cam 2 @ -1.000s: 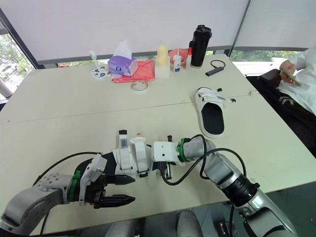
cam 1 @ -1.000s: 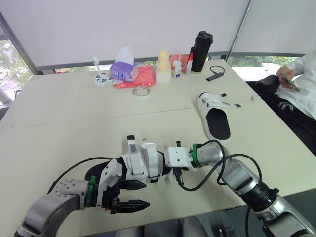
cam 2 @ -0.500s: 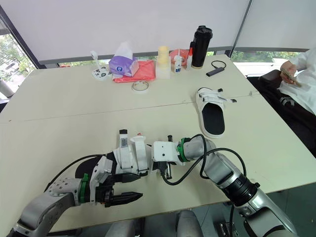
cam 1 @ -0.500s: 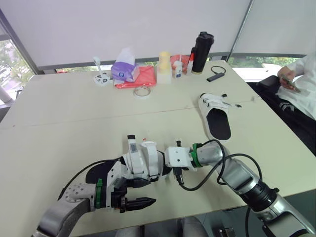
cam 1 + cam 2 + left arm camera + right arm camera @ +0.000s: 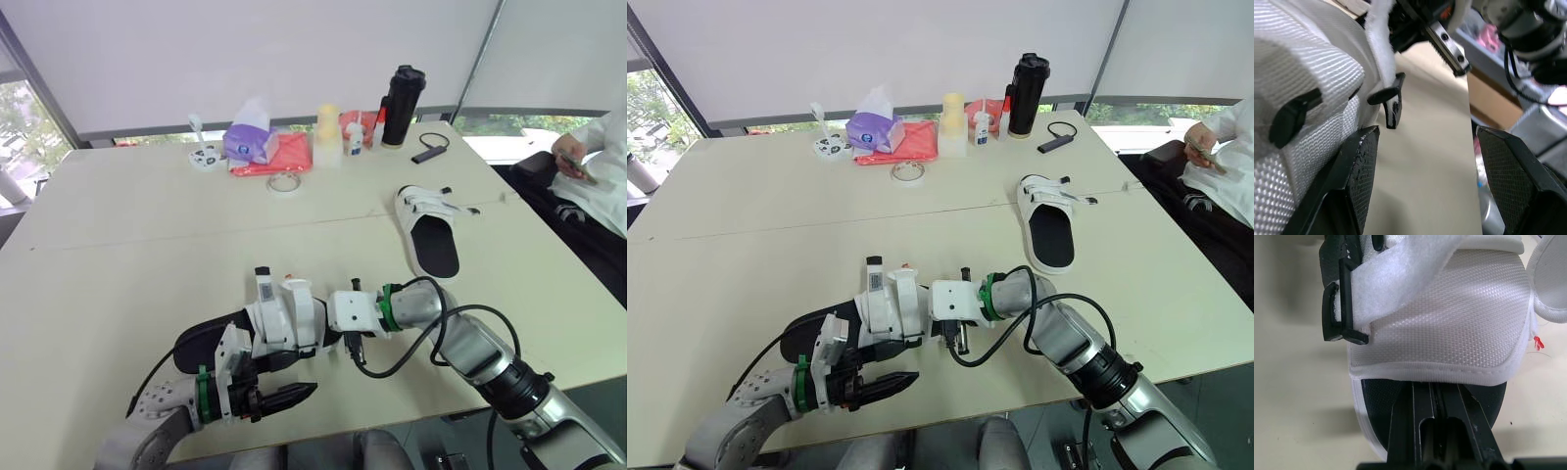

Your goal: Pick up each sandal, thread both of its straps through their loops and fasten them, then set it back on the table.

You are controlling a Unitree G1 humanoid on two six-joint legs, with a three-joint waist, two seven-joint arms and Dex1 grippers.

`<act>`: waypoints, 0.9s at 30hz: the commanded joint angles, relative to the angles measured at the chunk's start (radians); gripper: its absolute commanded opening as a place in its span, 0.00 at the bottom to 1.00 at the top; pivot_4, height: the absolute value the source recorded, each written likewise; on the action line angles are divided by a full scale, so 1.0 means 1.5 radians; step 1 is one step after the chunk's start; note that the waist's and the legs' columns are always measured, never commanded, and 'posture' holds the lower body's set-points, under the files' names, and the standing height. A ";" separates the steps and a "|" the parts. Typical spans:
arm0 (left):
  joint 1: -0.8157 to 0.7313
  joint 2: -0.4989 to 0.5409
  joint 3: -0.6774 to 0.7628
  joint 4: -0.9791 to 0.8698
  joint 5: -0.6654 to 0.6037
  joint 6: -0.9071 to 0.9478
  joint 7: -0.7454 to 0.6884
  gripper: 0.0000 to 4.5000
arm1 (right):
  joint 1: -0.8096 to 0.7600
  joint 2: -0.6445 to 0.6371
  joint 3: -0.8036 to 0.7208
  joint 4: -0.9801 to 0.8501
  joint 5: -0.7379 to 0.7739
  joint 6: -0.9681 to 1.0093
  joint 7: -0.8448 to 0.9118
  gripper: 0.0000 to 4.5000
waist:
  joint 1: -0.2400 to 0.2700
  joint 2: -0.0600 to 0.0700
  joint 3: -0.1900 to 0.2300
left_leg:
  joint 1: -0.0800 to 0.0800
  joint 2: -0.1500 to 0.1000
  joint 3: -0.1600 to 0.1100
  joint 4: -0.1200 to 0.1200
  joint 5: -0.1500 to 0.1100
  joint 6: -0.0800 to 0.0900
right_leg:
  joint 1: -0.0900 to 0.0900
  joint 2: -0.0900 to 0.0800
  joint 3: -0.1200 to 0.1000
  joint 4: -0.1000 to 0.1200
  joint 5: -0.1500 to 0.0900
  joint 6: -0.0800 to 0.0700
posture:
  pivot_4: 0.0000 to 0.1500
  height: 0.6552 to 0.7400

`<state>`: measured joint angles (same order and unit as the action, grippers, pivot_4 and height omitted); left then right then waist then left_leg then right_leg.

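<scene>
On the pale bench (image 5: pixel 118 255), near its front edge, the right gripper (image 5: pixel 1434 390) is closed and pressing on one end of the white sandal (image 5: pixel 284 318) to steady it, while the left gripper (image 5: pixel 289 380), partly open, waits beside a strap (image 5: pixel 1400 279), probably to take it for threading.

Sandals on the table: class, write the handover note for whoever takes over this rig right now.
Left tool: open, holding nothing, beside the straps of the near sandal.
Right tool: shut, holding nothing, pressed on that sandal's insole.
Far sandal: flat on the table, apart from both tools.
Done: one strap passes through its black loop.
Left: finish fastening the near sandal and set it back, then check the far sandal, whose strap state is unclear.
</scene>
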<state>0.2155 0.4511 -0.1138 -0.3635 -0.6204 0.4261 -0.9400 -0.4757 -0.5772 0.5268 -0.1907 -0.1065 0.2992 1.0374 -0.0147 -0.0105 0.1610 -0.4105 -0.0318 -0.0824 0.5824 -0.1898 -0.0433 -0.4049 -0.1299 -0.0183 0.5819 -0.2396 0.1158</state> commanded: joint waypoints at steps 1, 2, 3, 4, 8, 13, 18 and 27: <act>-0.002 -0.010 0.030 -0.008 -0.018 0.014 0.039 0.73 | 0.019 -0.008 0.030 0.049 -0.035 0.026 0.006 0.00 | 0.000 0.001 0.000 | -0.001 0.001 0.000 0.001 0.000 0.000 | 0.000 0.000 -0.002 -0.001 0.000 0.000 | 1.00 1.00; -0.003 -0.011 0.030 -0.011 -0.020 0.016 0.041 0.73 | 0.018 -0.007 0.031 0.049 -0.035 0.026 0.006 0.00 | 0.000 0.001 0.000 | -0.001 0.002 0.000 0.002 0.000 0.000 | 0.000 -0.002 -0.007 -0.001 0.000 0.000 | 1.00 1.00; -0.004 -0.012 0.030 -0.014 -0.023 0.020 0.045 0.73 | 0.018 -0.007 0.031 0.050 -0.035 0.025 0.006 0.00 | 0.000 0.002 0.000 | -0.003 0.004 0.000 0.003 0.000 0.000 | 0.000 -0.002 -0.010 -0.002 0.000 0.000 | 1.00 1.00; -0.006 -0.014 0.029 -0.017 -0.026 0.024 0.048 0.73 | 0.018 -0.007 0.031 0.050 -0.035 0.025 0.006 0.00 | 0.000 0.002 -0.001 | -0.004 0.004 0.000 0.004 0.000 0.000 | 0.000 -0.002 -0.012 -0.003 0.000 0.000 | 1.00 1.00; -0.012 -0.022 0.031 -0.027 -0.039 0.040 0.064 0.73 | 0.019 -0.005 0.031 0.050 -0.036 0.025 0.006 0.00 | 0.001 0.003 -0.001 | -0.006 0.005 -0.001 0.006 0.000 0.000 | -0.001 -0.002 -0.014 -0.003 0.000 0.000 | 1.00 1.00; -0.004 -0.037 0.036 -0.023 -0.051 0.041 0.075 0.73 | 0.019 -0.004 0.030 0.051 -0.037 0.025 0.005 0.00 | 0.002 0.003 -0.001 | -0.007 0.005 0.000 0.006 0.000 0.000 | -0.001 -0.002 -0.014 -0.002 0.000 0.000 | 1.00 1.00; 0.026 -0.066 0.044 0.006 -0.040 -0.004 0.068 0.73 | 0.021 -0.003 0.029 0.051 -0.037 0.025 0.004 0.00 | 0.001 0.004 -0.002 | -0.007 0.005 0.000 0.007 0.000 0.000 | -0.001 -0.002 -0.015 -0.003 0.000 0.000 | 1.00 1.00; 0.028 -0.075 0.068 0.033 -0.057 -0.028 0.059 0.73 | 0.019 -0.004 0.030 0.055 -0.038 0.022 0.006 0.00 | 0.000 0.005 -0.002 | -0.010 0.007 0.000 0.008 0.000 0.000 | -0.002 -0.002 -0.020 -0.004 0.000 0.000 | 1.00 1.00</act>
<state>0.2688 0.3404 -0.0934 -0.3342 -0.6949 0.4073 -0.8862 -0.4798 -0.5718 0.5234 -0.1847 -0.1151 0.2989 1.0357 -0.0141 -0.0032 0.1577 -0.4253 -0.0211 -0.0825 0.5942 -0.1902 -0.0433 -0.4081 -0.1336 -0.0487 0.5753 -0.2394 0.1155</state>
